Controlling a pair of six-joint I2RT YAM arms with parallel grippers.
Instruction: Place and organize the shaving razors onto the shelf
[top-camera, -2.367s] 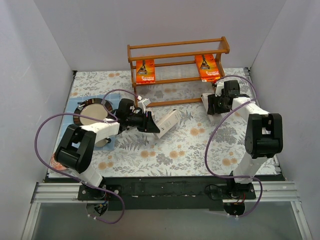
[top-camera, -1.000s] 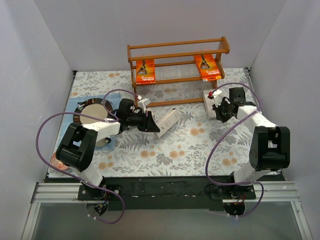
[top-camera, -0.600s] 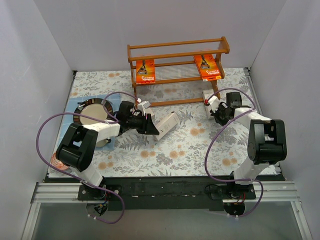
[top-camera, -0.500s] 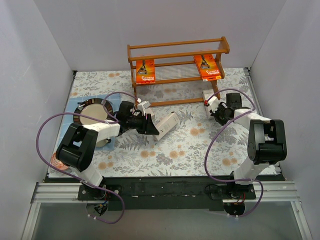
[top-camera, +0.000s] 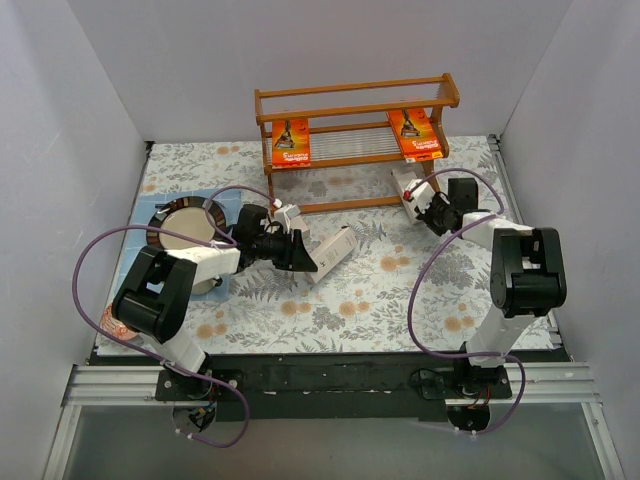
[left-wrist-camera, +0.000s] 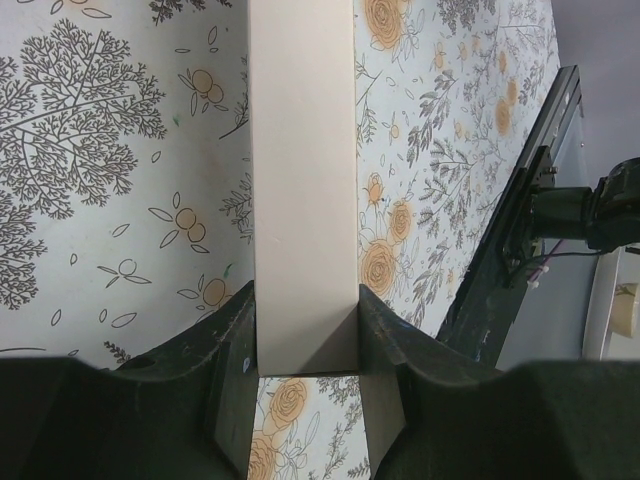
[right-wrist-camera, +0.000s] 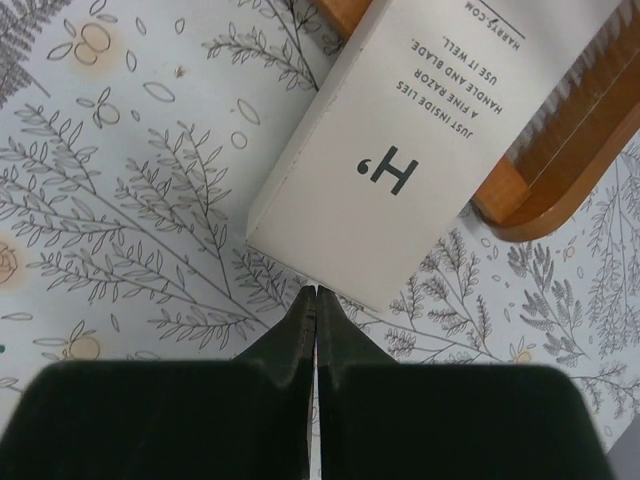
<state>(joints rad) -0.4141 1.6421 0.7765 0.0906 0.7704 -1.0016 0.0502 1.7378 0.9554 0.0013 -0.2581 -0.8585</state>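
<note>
On the floral-covered table (top-camera: 370, 300), the left gripper (left-wrist-camera: 305, 325) pinches the near end of a slim white box (left-wrist-camera: 303, 170). Its 2 dark fingers (left-wrist-camera: 232, 365) press against the box's long sides, and the box runs straight out from the wrist over the cloth. Whether it rests on the cloth or hangs just above it cannot be told. From above, this box lies on a diagonal near the table's middle, pointing toward the shelf (top-camera: 350, 109) but well apart from it. Partly under that arm sits a round cream dish with a dark rim (top-camera: 185, 222).

Farther back on the right, the right gripper (right-wrist-camera: 316, 292) has its fingers pressed together and holds nothing. Its tips sit at the near edge of a second white box (right-wrist-camera: 400, 150), touching it or very nearly so. This box lies flat and diagonal, printed with a large "H'" and small lines of text. Its far end overlaps the curved wooden foot at the right end of the shelf.

At the back, 2 orange razor packs are on the shelf's tier of pale rods, 1 at the left end (top-camera: 291, 142) and 1 at the right end (top-camera: 415, 134).
</note>
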